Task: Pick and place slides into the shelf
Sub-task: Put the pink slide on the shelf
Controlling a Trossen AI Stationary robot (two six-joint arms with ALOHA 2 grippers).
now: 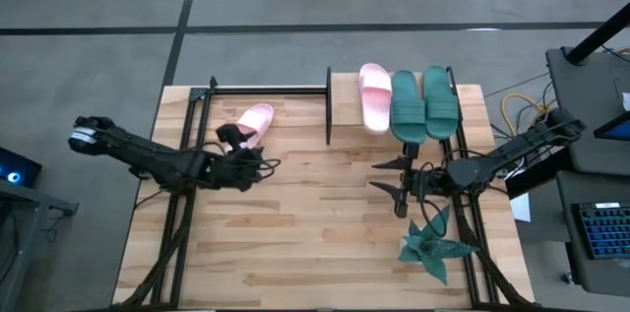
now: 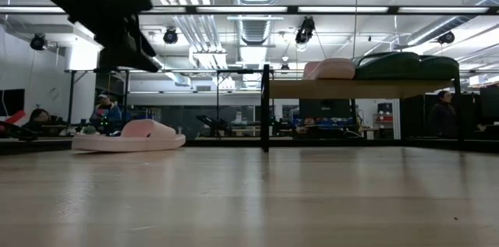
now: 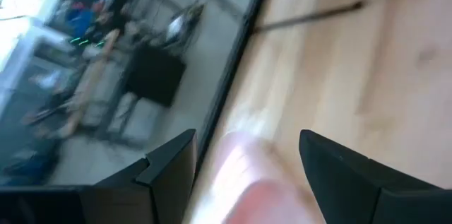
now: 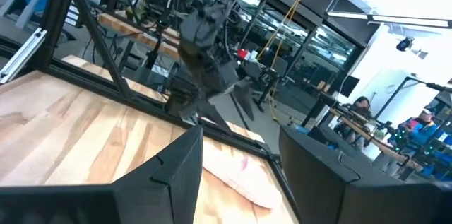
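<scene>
One pale pink slide [image 1: 258, 121] lies sole-down on the table left of the shelf, and also shows in the low view [image 2: 129, 135]. My left gripper [image 1: 230, 137] hovers open above its near end. In the left wrist view the fingers [image 3: 169, 164] stand on either side of the blurred pink slide [image 3: 247, 181] without touching it. The shelf [image 1: 340, 84] carries the other pink slide [image 1: 374, 97] and both teal-green slides [image 1: 421, 103] side by side on its board [image 2: 351, 89]. My right gripper [image 1: 394, 180] waits open, near of the shelf.
A teal spiky plant [image 1: 433, 245] stands at the table's near right, close to my right arm. Black frame rails [image 1: 256, 91] run along the far left of the table. The shelf's black post [image 2: 265, 107] stands mid-table. People show in the room behind.
</scene>
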